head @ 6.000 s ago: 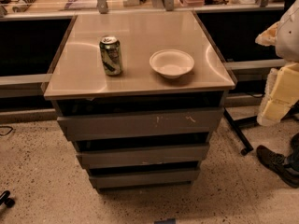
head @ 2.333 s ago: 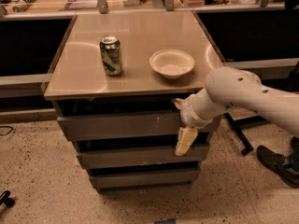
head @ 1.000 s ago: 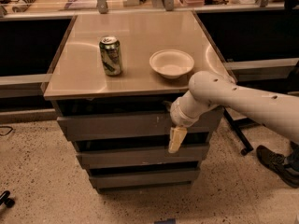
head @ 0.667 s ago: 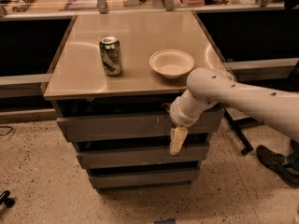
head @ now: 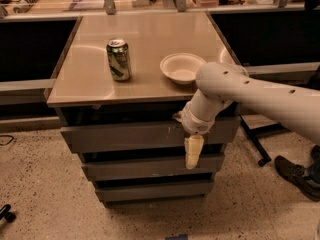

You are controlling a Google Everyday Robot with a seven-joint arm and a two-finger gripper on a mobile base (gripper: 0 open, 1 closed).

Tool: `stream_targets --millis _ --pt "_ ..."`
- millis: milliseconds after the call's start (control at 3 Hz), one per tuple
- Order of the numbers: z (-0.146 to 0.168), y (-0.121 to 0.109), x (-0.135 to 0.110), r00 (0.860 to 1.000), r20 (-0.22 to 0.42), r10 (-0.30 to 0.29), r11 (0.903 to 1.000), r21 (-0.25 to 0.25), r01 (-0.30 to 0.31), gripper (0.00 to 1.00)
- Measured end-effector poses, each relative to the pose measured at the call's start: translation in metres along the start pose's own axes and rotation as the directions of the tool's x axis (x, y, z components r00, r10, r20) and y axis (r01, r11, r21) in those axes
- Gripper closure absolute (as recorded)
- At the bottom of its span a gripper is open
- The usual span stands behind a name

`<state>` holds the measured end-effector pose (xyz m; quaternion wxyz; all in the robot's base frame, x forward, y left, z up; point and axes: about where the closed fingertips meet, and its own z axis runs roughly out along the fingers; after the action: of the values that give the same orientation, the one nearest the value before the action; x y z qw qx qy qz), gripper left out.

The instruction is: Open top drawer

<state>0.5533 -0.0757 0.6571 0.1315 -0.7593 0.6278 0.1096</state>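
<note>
Camera view: gripper (head: 194, 154), fingers apart, hangs at five o'clock of the top drawer (head: 125, 136); no handle, so I fear it slips.

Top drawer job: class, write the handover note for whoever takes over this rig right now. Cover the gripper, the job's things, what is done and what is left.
Gripper: hangs pointing down in front of the cabinet, right of centre, its tip before the second drawer. I cannot tell whether it touches anything.
Top drawer: directly under the tabletop, front not visibly pulled out.
On top: a can and a bowl, both clear of the arm.
Done: arm brought to the drawer fronts.
Left: get hold of the top drawer and pull it open.
</note>
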Motion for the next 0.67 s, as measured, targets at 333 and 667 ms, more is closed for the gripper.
stream_targets --millis 333,667 --pt "-0.002 0.028 -0.002 1.0 0.003 0.012 0.9952 -0.098 -0.012 0.0" --pt "-0.002 0.051 -0.003 0.999 0.014 0.03 0.9837 -0.178 -0.027 0.0"
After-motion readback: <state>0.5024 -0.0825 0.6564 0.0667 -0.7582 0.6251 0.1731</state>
